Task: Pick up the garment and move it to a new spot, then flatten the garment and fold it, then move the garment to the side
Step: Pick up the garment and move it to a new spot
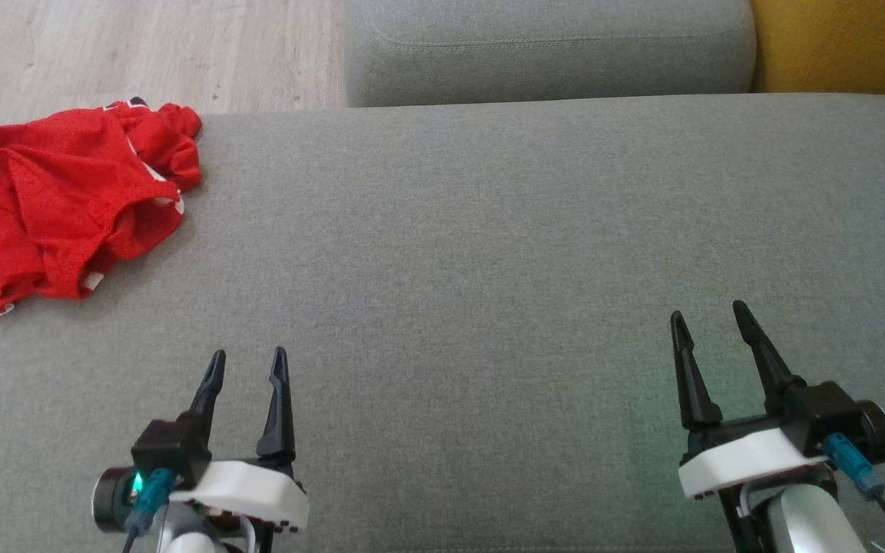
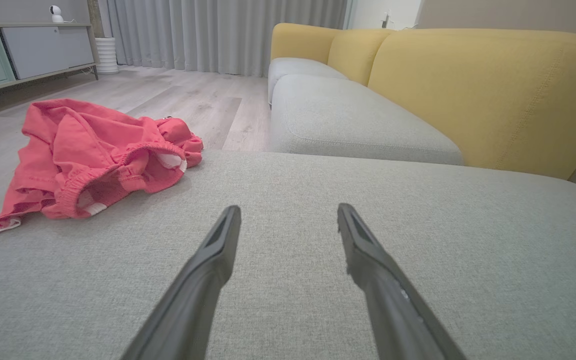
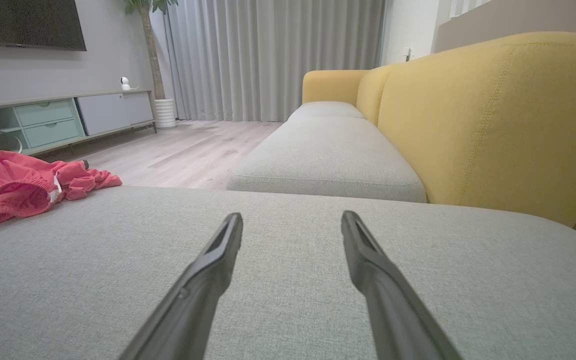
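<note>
A: What lies nearest?

B: The left gripper (image 1: 249, 352) is held low over the broad grey woven seat cushion (image 1: 488, 253). Its two long dark fingers are spread wide and nothing is gripped. The right gripper (image 1: 708, 309), well apart on the other side, is likewise parted and empty.

A: And where is the piece to be moved?

B: The red crumpled fabric garment (image 1: 66, 200) is bunched at the cushion's far left corner, well ahead of the left gripper. One edge appears to overhang the rim. Beyond it a pale wooden floor (image 1: 143, 46) and a second grey seat cushion (image 1: 550, 54) can be seen.

A: How is it expected to handle?

B: It is judged light, soft and limp — no shape would be kept once it is lifted, and loose folds would hang and swing. Little slipping is expected from the textured weave, and nothing about it looks fragile.

A: Where should hold be taken?

B: The gathered elastic band (image 2: 75, 192), made out in the left wrist view, is judged the firmest place, being thick and bunched. A pinch there would be favoured over a single loose layer, which could be pulled free. The first reach is best made by the nearer left gripper.
</note>
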{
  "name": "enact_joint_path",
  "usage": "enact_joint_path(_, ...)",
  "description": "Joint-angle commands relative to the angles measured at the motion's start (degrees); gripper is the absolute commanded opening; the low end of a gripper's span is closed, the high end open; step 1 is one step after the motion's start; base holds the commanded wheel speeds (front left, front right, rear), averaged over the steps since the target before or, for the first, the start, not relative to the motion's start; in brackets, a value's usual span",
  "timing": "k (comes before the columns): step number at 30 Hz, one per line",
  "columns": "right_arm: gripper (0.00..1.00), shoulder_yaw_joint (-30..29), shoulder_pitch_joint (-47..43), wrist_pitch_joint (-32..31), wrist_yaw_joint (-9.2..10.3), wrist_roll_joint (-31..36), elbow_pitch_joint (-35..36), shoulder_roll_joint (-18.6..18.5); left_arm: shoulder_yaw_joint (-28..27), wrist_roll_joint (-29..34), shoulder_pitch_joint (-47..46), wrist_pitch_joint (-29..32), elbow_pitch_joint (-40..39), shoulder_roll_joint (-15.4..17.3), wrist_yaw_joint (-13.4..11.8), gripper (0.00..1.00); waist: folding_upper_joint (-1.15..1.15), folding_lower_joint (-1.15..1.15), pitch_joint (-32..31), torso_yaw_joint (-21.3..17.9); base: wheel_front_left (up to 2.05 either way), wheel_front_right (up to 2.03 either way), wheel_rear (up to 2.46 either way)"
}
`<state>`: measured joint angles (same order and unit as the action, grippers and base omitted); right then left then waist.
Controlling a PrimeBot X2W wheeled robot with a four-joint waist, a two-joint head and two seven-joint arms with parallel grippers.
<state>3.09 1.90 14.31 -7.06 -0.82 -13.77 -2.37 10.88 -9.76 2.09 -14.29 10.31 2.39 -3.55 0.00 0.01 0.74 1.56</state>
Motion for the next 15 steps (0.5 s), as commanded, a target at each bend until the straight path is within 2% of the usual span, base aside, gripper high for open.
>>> enact_joint_path(1,1.0,1.3,2.4,0.7,-0.43,-0.3,1.5,-0.5,-1.8,-0.5,-1.9,-0.7,-1.6,0.5,-0.3,1.0,0.0,-0.01,0.0,0.0,0.0,0.0,0.0)
enact_joint_path(15,1.0,1.7,2.5,0.7,-0.43,-0.8,0.4,-0.5,-1.6,-0.6,-2.0,-0.7,-1.5,0.5,-0.2,1.0,0.0,-0.01,-0.1,0.2,0.0,0.0,0.0)
